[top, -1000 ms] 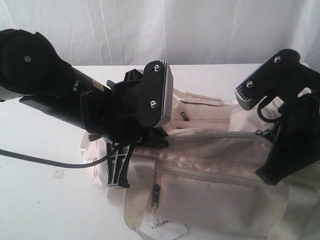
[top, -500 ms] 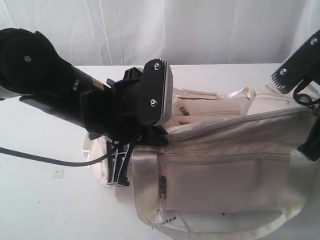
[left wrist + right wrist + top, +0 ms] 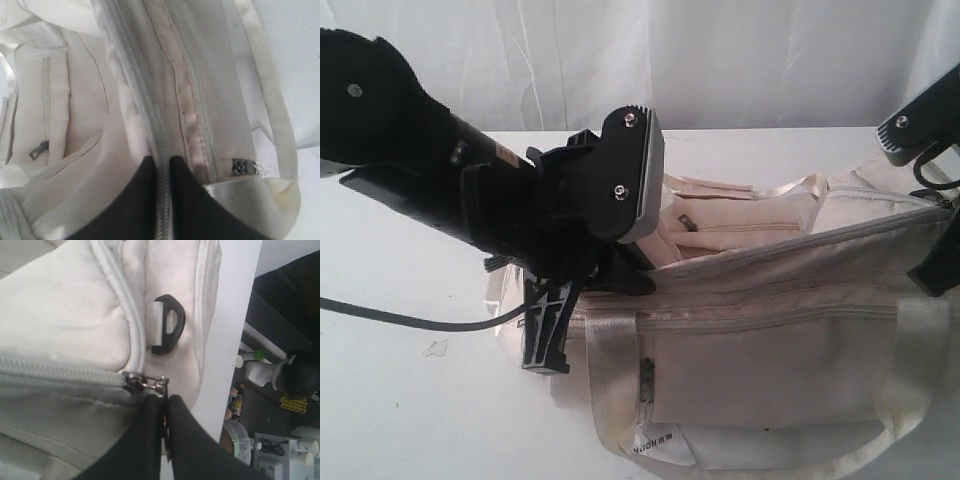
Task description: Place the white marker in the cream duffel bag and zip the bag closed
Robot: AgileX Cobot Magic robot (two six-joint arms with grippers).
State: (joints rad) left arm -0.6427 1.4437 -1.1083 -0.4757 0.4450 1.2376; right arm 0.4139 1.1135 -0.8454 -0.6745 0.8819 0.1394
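The cream duffel bag (image 3: 770, 350) is seen lying on the white surface (image 3: 400, 400), towards the right, its fabric creased and faintly stained. A shiny webbing strap (image 3: 610, 350) is wrapped down its left end. A grey-zipped side pocket is turned to the camera, and a white label (image 3: 655, 445) with dark print is shown at the lower edge.

The left arm (image 3: 420, 170) is stretched in from the left and angled down over the bag's left end. The left gripper (image 3: 161, 161) is set astride the main zipper (image 3: 145, 110). The zipper's meshed band is pinched between the dark fingers (image 3: 130, 205).

At the right, the bag's top edge is pulled taut and stands higher than the rest. There the right gripper (image 3: 162, 402) is clenched on the metal zipper pull (image 3: 150, 383). Close by, a black plastic loop (image 3: 170, 322) is sewn to the bag's end.
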